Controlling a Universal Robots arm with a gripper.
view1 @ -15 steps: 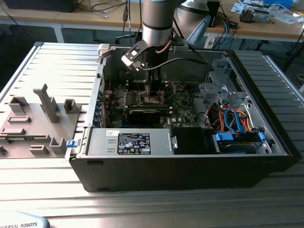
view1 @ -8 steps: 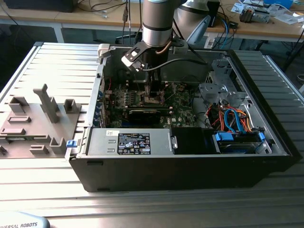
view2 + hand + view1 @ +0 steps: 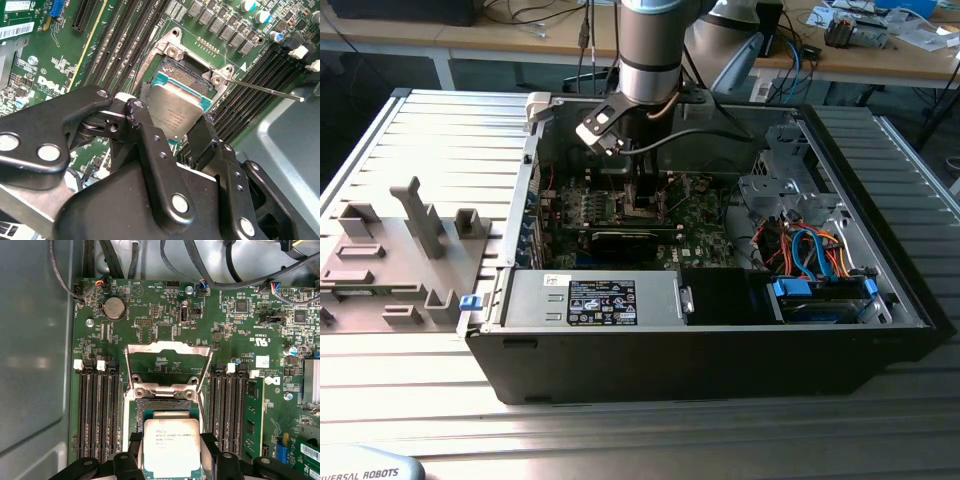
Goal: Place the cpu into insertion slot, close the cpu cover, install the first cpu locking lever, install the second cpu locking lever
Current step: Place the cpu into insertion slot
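Note:
My gripper (image 3: 172, 441) is shut on the cpu (image 3: 171, 452), a flat square chip with a dull silver top, one black finger on each side. The chip hangs level just above the insertion slot (image 3: 165, 407), overlapping the slot's near part; whether it touches I cannot tell. The second wrist view shows the same cpu (image 3: 175, 105) between the fingers (image 3: 137, 112), tilted over the dark socket (image 3: 182, 75). The cpu cover (image 3: 167, 347), a silvery frame, stands swung open behind the slot. A thin lever rod (image 3: 265, 89) sticks out sideways. In the exterior view my gripper (image 3: 638, 200) reaches down inside the computer case.
Rows of long black memory slots (image 3: 97, 410) flank the socket on both sides, one holding a green module (image 3: 252, 412). Black cables (image 3: 210, 270) run along the board's far edge. The case holds a power supply (image 3: 610, 300) and a drive cage (image 3: 790, 190). A grey fixture tray (image 3: 390, 260) lies outside.

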